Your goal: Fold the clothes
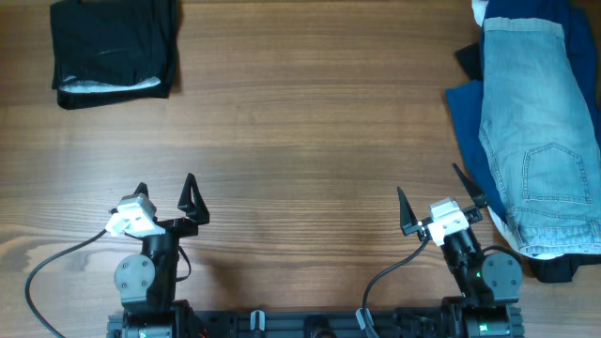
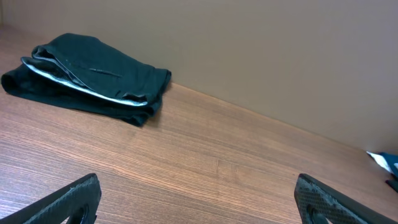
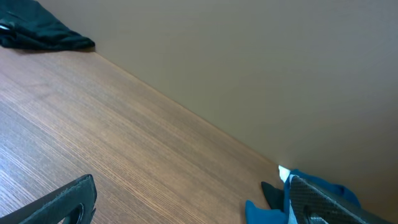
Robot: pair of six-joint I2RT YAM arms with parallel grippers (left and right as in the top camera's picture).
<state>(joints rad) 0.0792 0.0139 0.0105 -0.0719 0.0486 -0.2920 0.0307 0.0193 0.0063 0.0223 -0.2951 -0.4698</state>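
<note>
Pale denim shorts are lying at the right edge of the surface, overlapping a navy garment. The left gripper and right gripper are hovering near the front, fingers spread wide, holding nothing.

Item: denim shorts, one pair. Pale, faded light-blue denim with a stitched back pocket facing up on the nearer half. Laid out lengthwise from far side to near side, lightly creased and unfolded. Location: right edge of the wooden table, on top of a dark navy garment, partly cut off by the frame.
</note>
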